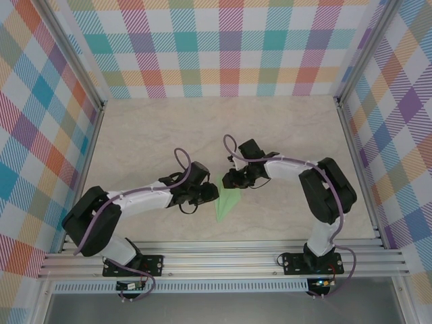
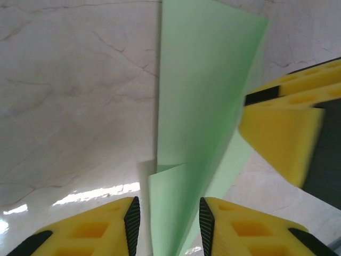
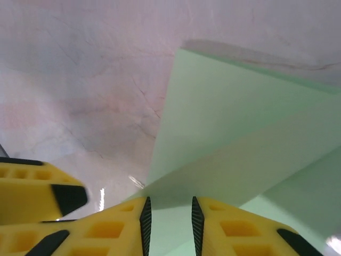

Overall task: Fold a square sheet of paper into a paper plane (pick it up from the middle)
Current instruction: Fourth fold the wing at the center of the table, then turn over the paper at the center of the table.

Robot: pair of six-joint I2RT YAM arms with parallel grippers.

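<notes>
the paper [image 1: 225,204] is plain pale green, a shade darker where its folds lie in shadow. the table [image 1: 202,128] is cream marble with faint brown veins. the walls [image 1: 223,40] carry a plaid of teal, purple, orange, yellow and pink on white. the arms [image 1: 142,199] are white with black joints, and a purple cable [image 1: 177,155] runs along each. the fingers [image 2: 250,232] are bright yellow with black ribbed pads [image 2: 132,221]. the rail [image 1: 223,260] is silver.
</notes>
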